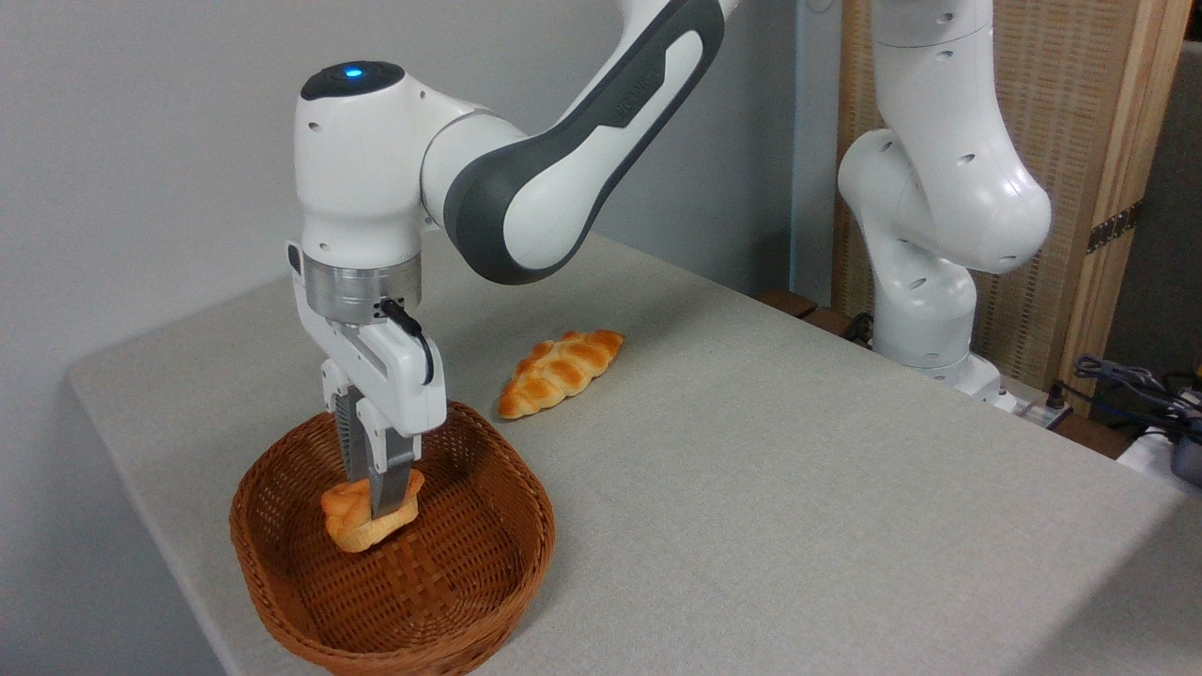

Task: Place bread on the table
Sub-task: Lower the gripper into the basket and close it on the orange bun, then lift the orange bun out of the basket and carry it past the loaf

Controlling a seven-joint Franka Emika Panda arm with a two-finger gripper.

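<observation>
2 breads show on the desk: a small bun and a long braided loaf. The bun is orange-golden with a folded top and a paler base. It sits inside the basket, a brown wicker one with a woven floor, which stands at the near left corner of the desk. Whether the bun rests on the basket floor or hangs just above it cannot be told from this angle.

The gripper points straight down into the basket, its 2 fingers closing on the bun from either side. The near finger covers part of the bun's right half; the bun's left half sticks out past it. Above the fingers, the white gripper body carries a black cable, and a metal ring joins it to the wrist. A blue light glows on top of the wrist joint.

The arm is white and grey and reaches in from the upper right, down to the basket. A second white arm stands at the far right edge of the desk.

The loaf lies flat on the grey-beige cloth behind the basket, near it but apart, its long axis slanting from near left to far right. To the far right, beyond the desk edge, lie some cables.
</observation>
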